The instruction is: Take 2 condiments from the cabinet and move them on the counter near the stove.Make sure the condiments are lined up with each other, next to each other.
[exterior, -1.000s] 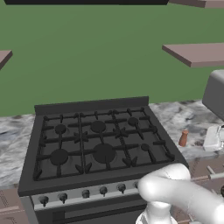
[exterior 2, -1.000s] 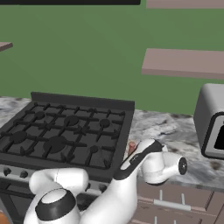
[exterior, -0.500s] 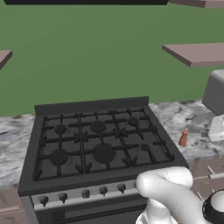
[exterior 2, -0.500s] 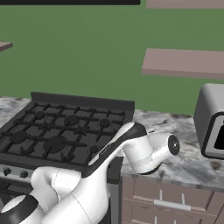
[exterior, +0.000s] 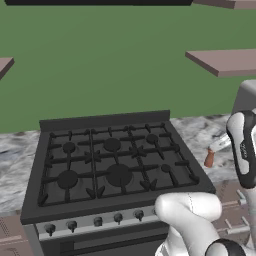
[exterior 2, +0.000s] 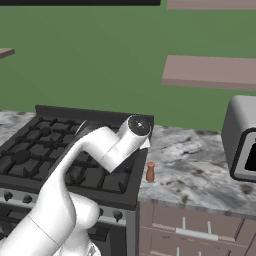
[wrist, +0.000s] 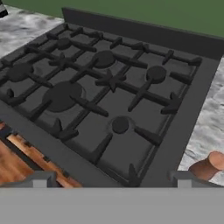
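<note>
Right base view: the arm has swung away from the bottle (exterior 2: pixel 150 172), now standing on the counter (exterior 2: pixel 200 175) at the stove's (exterior 2: pixel 60 155) three o'clock. The gripper (wrist: pixel 111 183) is spread and empty, so probably one condiment is delivered.

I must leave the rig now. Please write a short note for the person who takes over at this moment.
Gripper: open and empty, seen in the hand view, looking down over the stove.
Things: one reddish bottle stands upright on the counter just right of the stove.
Done: one condiment appears to be placed near the stove.
Left: fetch the second condiment from the cabinet and set it beside the first, in line with it.
</note>
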